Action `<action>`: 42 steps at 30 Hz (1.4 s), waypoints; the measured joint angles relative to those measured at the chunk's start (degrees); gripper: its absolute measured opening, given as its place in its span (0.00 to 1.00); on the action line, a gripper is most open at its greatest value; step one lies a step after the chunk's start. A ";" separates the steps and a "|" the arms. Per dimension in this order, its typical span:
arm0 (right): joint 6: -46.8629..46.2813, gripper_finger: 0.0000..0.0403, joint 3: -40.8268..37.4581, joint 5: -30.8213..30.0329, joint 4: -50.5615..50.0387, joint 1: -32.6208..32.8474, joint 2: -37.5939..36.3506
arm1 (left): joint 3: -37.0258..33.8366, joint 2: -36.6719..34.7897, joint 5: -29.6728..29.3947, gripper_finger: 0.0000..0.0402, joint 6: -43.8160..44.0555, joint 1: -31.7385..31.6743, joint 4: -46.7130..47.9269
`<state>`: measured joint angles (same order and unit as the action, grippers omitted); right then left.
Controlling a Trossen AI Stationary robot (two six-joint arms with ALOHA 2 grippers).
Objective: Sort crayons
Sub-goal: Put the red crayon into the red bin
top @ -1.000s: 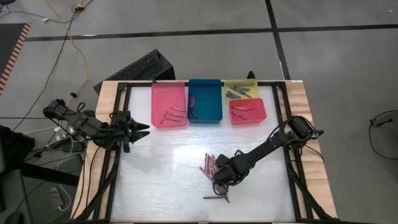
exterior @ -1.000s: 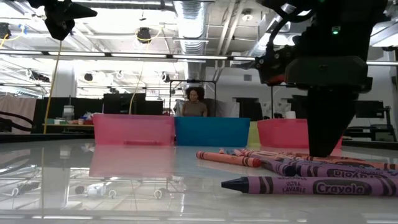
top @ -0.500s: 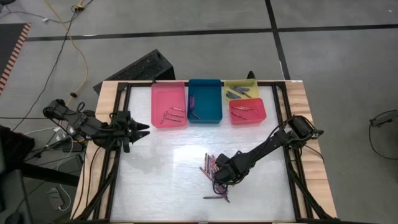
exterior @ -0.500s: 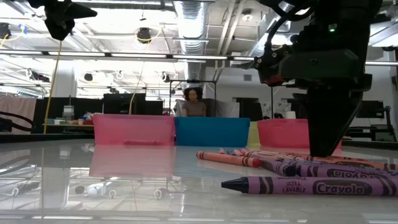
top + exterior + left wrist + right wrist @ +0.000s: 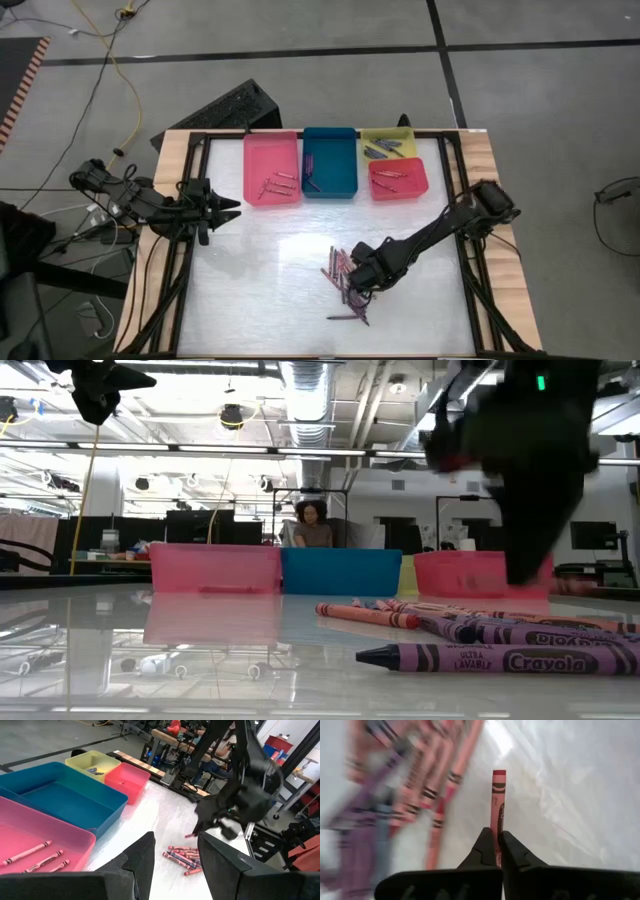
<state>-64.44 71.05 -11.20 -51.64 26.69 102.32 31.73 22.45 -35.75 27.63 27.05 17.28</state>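
Observation:
A pile of crayons (image 5: 340, 270) in red, pink and purple lies on the white table top right of the middle. One purple crayon (image 5: 347, 317) lies apart, nearer the front edge. My right gripper (image 5: 362, 277) points steeply down beside the pile, shut on a red crayon (image 5: 498, 795). My left gripper (image 5: 232, 205) hangs open and level over the table's left edge, with nothing between its fingers (image 5: 145, 857). In the low view the right gripper (image 5: 525, 565) is blurred above the crayons (image 5: 470, 628). My right gripper pinches the red crayon between its two fingertips (image 5: 487, 847), near the middle of the stick (image 5: 497, 827). The fingers come from above, pointing steeply down. One end of the crayon juts out past the fingertips and looks lifted just off the table.
Four trays stand along the far edge: a pink one (image 5: 256, 160) and a teal one (image 5: 345, 185), with a yellow one (image 5: 380, 133) behind a red one (image 5: 420, 185), each holding a few crayons. A person (image 5: 313, 525) sits beyond the table. Bare table top lies left of the pile.
My right gripper has drawn its fingers together beside the pile and taken hold of the red crayon. It has then risen a little off the table, lifting that crayon. The other crayons lie where they were.

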 joint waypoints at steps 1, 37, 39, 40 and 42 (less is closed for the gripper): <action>-0.01 0.01 0.15 -0.79 -1.06 -0.17 -1.30 | 0.00 0.00 -0.01 0.35 -0.02 0.01 0.00; 35.86 0.01 -3.02 -20.29 -18.11 -38.35 -20.52 | -0.02 0.01 -0.66 0.35 0.09 0.01 2.53; 39.75 0.01 -3.02 -20.15 -16.91 -39.22 -20.52 | -0.02 0.01 -0.66 0.35 0.35 0.02 2.60; 41.34 0.01 -3.02 -20.08 -16.33 -39.58 -20.52 | -0.02 0.01 -0.66 0.35 0.62 0.02 2.61; 44.02 0.01 -3.02 -19.89 -15.39 -40.28 -20.52 | -0.02 0.01 -0.63 0.35 1.08 0.00 2.60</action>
<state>-20.42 68.03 -31.09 -67.03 -13.59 81.80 31.70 22.46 -36.38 28.71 27.05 19.88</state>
